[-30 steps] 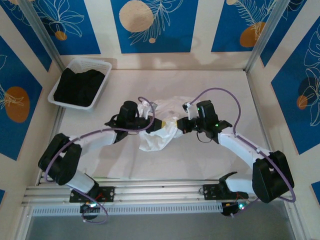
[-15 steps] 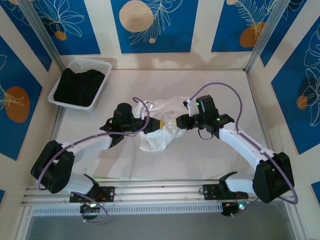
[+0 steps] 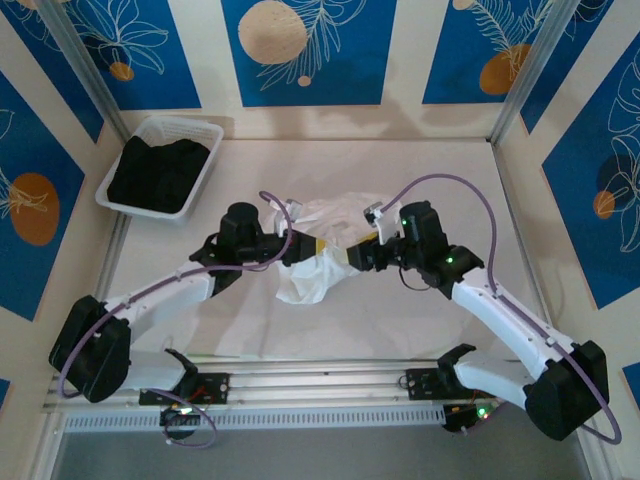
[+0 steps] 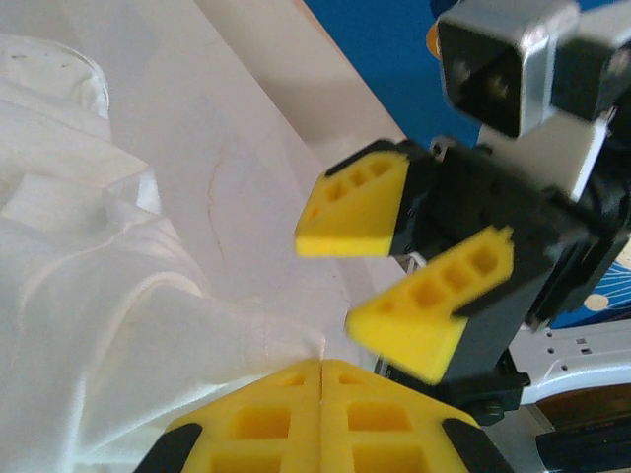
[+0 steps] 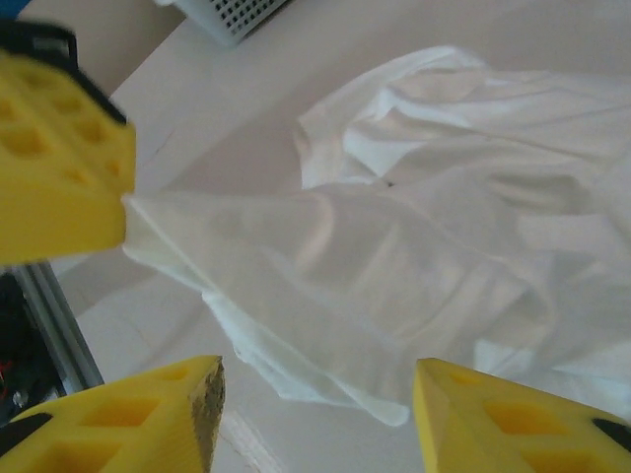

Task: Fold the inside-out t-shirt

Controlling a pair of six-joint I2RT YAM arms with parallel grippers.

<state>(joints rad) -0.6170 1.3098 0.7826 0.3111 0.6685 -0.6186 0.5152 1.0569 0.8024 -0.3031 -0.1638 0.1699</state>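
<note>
Lying crumpled near the middle of the counter (image 3: pixel 400 320) is the inside-out t-shirt (image 3: pixel 322 262), white and unprinted, bunched into loose folds rather than spread flat. One portion trails toward the near edge; the rest is heaped toward the far side.

Left pincer (image 3: pixel 318 246): fingers pressed together, pinching a corner of the t-shirt. From the right wrist view, the cloth is drawn into a taut point where it meets that yellow fingertip.

Right pincer (image 3: pixel 354 257): fingers spread apart, holding nothing. It sits just beside the left pincer, tip facing tip, with the t-shirt below and between them. From the left wrist view, its two yellow fingers stand clear of the cloth with a visible gap between them.

Far left corner of the counter: a white plastic basket (image 3: pixel 180 123), well apart from the t-shirt. It contains a black garment (image 3: pixel 158 172), heaped and filling most of the basket.
</note>
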